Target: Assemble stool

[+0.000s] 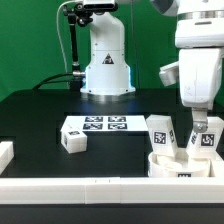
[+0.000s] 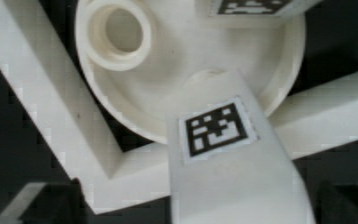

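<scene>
The stool's round white seat (image 1: pixel 172 166) lies at the exterior view's front right, against the front rail. Two tagged white legs stand tilted in it, one (image 1: pixel 160 134) to the exterior view's left and one (image 1: pixel 207 142) to its right. My gripper (image 1: pixel 199 132) has come down over the right-hand leg with its jaws open. In the wrist view that leg (image 2: pixel 220 135) runs between the fingers across the seat (image 2: pixel 158 60); my gripper (image 2: pixel 194 208) straddles it, and I cannot tell whether a finger touches it. A third leg (image 1: pixel 72 142) lies loose on the table.
The marker board (image 1: pixel 96 125) lies mid-table in front of the robot base (image 1: pixel 106 70). A long white border rail (image 1: pixel 90 187) runs along the front, and a short rail piece (image 1: pixel 5 152) sits at the exterior view's left edge. The rail corner (image 2: pixel 43 110) hugs the seat.
</scene>
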You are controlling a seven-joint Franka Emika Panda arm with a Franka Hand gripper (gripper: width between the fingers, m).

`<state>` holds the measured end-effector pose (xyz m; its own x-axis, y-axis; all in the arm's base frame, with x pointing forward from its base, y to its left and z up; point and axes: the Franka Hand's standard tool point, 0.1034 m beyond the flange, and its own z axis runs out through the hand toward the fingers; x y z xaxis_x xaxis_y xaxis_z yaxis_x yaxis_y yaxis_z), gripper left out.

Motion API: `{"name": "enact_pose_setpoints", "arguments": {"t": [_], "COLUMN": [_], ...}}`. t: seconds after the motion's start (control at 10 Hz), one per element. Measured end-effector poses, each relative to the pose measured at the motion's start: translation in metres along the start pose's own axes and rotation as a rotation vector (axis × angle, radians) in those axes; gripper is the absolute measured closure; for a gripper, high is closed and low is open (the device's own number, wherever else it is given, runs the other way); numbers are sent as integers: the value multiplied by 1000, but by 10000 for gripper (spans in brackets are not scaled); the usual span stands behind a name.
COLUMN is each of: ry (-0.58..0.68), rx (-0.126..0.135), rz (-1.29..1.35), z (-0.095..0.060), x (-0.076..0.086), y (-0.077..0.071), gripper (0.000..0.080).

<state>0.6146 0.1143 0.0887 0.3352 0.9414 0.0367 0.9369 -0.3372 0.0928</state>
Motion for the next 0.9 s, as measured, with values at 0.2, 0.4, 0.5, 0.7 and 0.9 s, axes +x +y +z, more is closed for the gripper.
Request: {"name": "enact_pose_setpoints", "arguments": {"t": [0.2,0.4,0.5,0.7,0.9], "ry": [-8,-9,-9,-9,-9], "rx": [0,0,0,0,0], "rz": [-32,-24,-22,-18,16], "z": [2,3,3,3,3], "x": [-1,-2,-3,-3,-3], "y": [-1,0,0,0,0], "gripper": [151,408,408,463,463]}}
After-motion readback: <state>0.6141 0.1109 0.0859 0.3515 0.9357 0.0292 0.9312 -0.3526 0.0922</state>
